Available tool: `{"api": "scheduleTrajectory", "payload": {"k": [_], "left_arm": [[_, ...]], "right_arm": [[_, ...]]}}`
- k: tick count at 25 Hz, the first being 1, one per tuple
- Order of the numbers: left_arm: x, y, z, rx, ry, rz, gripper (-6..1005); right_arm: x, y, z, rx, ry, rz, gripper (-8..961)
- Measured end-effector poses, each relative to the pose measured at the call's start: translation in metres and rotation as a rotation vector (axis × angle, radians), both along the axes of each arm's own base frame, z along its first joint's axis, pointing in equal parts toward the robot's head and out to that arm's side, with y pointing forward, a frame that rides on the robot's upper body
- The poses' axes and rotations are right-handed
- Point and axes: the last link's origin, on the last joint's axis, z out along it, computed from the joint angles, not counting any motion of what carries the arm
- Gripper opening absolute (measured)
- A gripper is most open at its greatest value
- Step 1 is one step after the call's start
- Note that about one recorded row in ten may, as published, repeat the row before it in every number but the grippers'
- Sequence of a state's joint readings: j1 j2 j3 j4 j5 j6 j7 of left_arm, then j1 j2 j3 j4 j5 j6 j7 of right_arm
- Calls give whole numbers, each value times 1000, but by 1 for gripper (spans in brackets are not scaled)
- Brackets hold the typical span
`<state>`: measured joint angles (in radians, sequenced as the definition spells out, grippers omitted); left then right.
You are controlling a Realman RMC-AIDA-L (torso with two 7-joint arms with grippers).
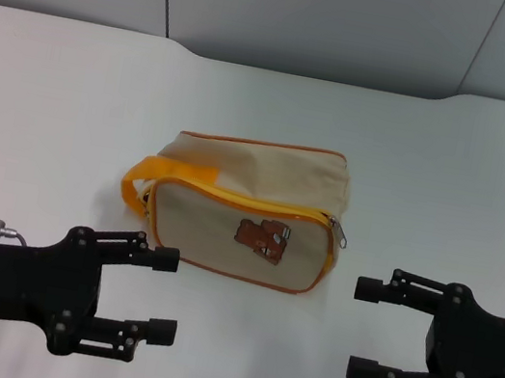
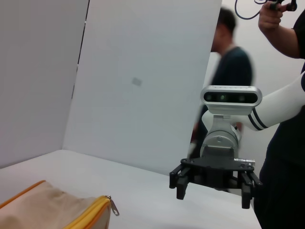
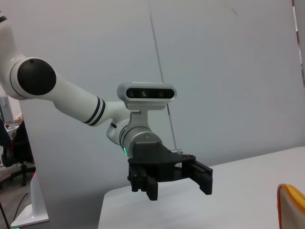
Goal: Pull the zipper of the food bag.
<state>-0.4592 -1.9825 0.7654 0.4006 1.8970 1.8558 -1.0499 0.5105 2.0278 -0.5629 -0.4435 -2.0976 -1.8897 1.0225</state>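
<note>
Left tool (image 1: 166, 293): fingers apart, near the handle end; we hold it clear of the bag (image 1: 247, 210).
Right tool (image 1: 360, 328): fingers apart; we hold it clear of the zipper (image 1: 242, 192) tab.

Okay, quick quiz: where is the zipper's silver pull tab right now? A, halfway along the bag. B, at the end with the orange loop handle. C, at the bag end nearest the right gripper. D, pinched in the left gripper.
C: the pull tab hangs at the bag corner facing the open right gripper, opposite the handle; the left gripper is open and clear of it.
</note>
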Motion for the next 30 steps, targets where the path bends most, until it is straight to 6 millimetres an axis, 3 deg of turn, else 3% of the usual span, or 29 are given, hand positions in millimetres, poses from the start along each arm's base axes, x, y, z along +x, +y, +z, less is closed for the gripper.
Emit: {"api": "scheduleTrajectory", "payload": {"k": [30], "left_arm": [[-1, -1, 0, 5, 9, -9, 776]], "right_arm": [[-2, 1, -2, -3, -1, 3, 829]]}}
